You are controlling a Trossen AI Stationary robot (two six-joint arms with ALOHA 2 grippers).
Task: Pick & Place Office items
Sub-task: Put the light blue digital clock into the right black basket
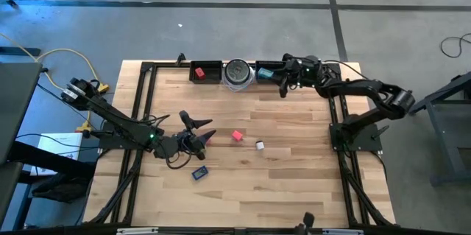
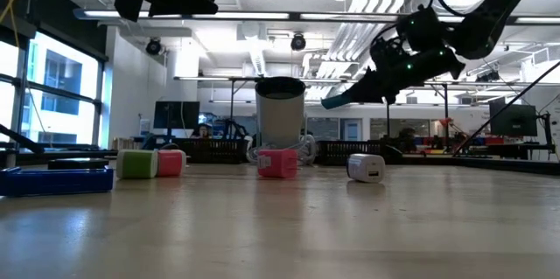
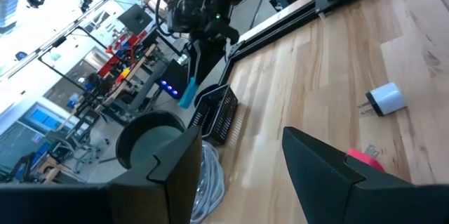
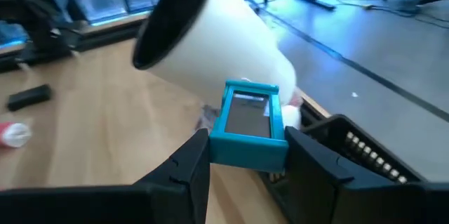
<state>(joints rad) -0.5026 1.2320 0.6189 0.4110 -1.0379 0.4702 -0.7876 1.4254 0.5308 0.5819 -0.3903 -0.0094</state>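
Observation:
My right gripper (image 4: 245,155) is shut on a teal block (image 4: 247,120) and hangs by the table's far edge, over the right black mesh tray (image 1: 269,66), beside the round white-walled cup (image 1: 238,74). The left tray (image 1: 213,65) holds a red block (image 1: 199,74). Mid-table on the wood lie a pink-red block (image 1: 237,135), a white bit (image 1: 260,145) and a blue flat piece (image 1: 199,172). My left gripper (image 1: 200,127) stands open left of the pink-red block, with nothing between its fingers. A green cube (image 2: 137,163) and a pink block (image 2: 171,162) show in the low view. My right gripper pinches the teal block's lower end (image 4: 245,150) between its two fingers, one on each side. The fingers come from the table's right side, slanting a little downward. The block sticks out beyond the fingertips and is lifted clear of the tray and the table (image 2: 337,100).
The black frame rails (image 1: 147,102) run along the table's left, far and right sides. A black bar (image 4: 28,97) lies on the wood. Bare wood lies between the mid-table pieces and the trays.

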